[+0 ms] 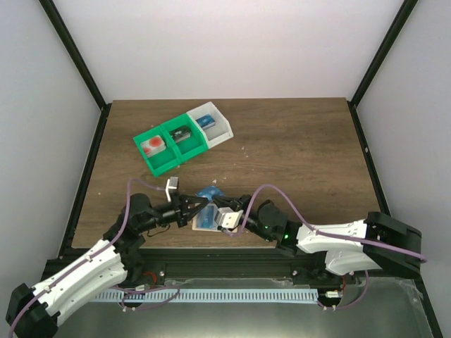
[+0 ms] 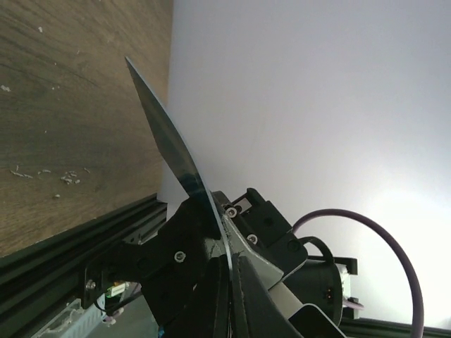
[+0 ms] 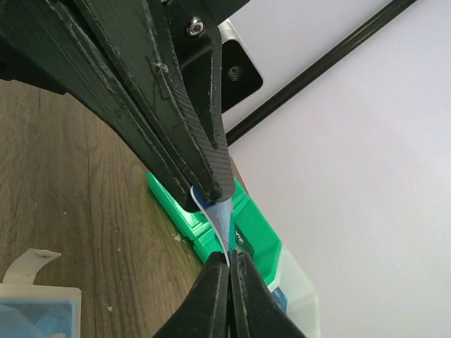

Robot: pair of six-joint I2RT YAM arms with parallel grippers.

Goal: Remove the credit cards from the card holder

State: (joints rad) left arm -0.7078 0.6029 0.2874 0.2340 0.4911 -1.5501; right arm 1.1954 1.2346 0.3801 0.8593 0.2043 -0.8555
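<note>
Plain white walls (image 1: 225, 49) are boxing in the cell on three sides, black frame posts (image 1: 74, 53) are slanting up the back corners, and soft, even light is washing over the dark wood-grain tabletop (image 1: 296, 155), pale specks (image 2: 67, 176) dotting its surface.

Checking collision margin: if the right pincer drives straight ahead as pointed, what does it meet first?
The left pincer: its black fingers sit directly ahead, apparently almost tip to tip, though depth is unclear. Green bins lie beyond.
</note>
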